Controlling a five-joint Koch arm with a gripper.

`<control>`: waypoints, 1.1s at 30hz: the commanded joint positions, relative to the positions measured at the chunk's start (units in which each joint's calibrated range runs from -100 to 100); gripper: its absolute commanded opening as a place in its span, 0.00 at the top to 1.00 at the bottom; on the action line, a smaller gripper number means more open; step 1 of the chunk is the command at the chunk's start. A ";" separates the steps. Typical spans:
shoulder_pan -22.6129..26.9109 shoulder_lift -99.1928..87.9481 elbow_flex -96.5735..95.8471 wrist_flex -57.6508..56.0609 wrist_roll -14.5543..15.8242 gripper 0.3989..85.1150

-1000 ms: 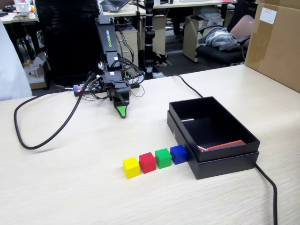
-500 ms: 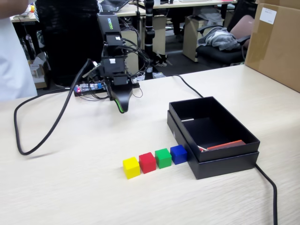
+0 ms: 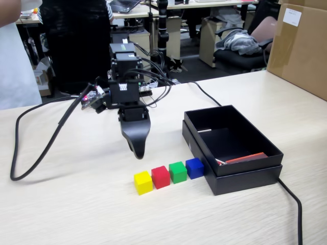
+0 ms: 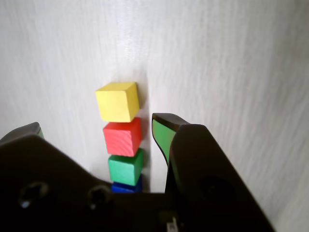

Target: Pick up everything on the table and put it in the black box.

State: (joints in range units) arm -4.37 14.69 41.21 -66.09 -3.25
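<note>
The pale wood-grain table (image 3: 76, 209) carries four touching cubes (image 3: 169, 174), a black box (image 3: 232, 148) and a black cable (image 3: 41, 153).

Fixed view: four cubes (image 3: 169, 174) in a touching row on the table (image 3: 76, 204), row's right end against the black box (image 3: 231, 147). Gripper (image 3: 138, 152) hangs above the table just behind the row's left end. Cable (image 3: 46, 145) loops far left.

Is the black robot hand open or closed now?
Open: in the wrist view the hand shows two separated tips, with the red cube visible between them.
</note>
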 commanded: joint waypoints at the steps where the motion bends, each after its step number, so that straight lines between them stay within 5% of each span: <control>1: -0.05 5.22 7.74 -0.31 -1.27 0.48; 9: -0.15 17.03 15.27 -0.31 -1.47 0.50; 15: -0.15 21.51 17.44 -0.31 -1.47 0.67; 20: -0.24 23.46 19.35 -0.39 -1.42 0.97; 27: -0.15 -4.08 9.10 -4.89 -1.22 0.97; 33: 8.50 -22.78 4.93 -8.08 2.98 0.96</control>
State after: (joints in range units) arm 0.51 -1.75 43.50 -72.82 -2.71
